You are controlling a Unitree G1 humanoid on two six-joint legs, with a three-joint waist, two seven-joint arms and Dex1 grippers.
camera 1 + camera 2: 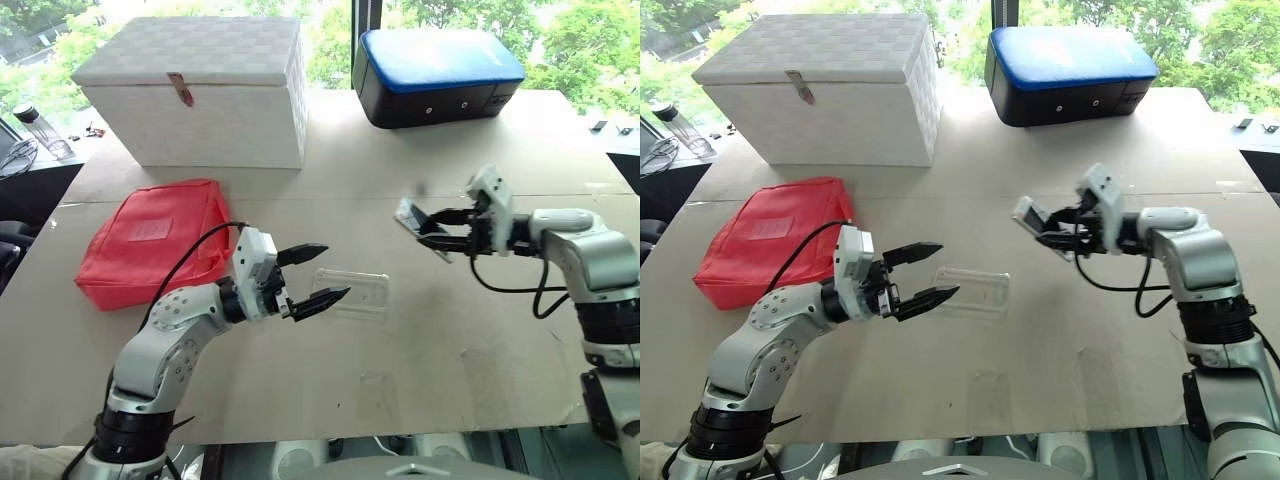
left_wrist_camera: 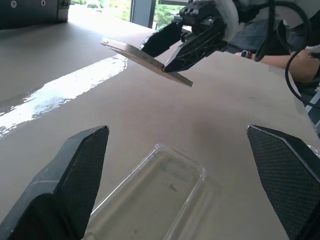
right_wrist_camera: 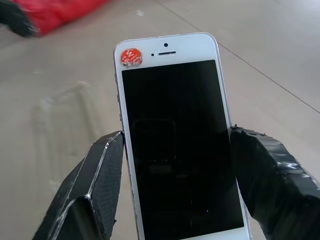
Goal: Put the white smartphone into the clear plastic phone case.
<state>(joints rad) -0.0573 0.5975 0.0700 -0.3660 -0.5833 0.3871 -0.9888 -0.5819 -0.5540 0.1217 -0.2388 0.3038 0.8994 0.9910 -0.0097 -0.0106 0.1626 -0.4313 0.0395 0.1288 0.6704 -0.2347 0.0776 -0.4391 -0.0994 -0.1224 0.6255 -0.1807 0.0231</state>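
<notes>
The white smartphone, dark screen up with a red sticker near its top corner, is held above the table by my right gripper, which is shut on its long edges. The phone hangs in the air to the right of the clear plastic phone case. That case lies flat and empty on the brown table, open side up. My left gripper hovers open just left of the case, with the case lying ahead between its fingers.
A red pouch lies at the left. A white lidded box and a blue-topped black case stand at the back. A bottle stands on a side surface at far left. The table's front edge runs close to me.
</notes>
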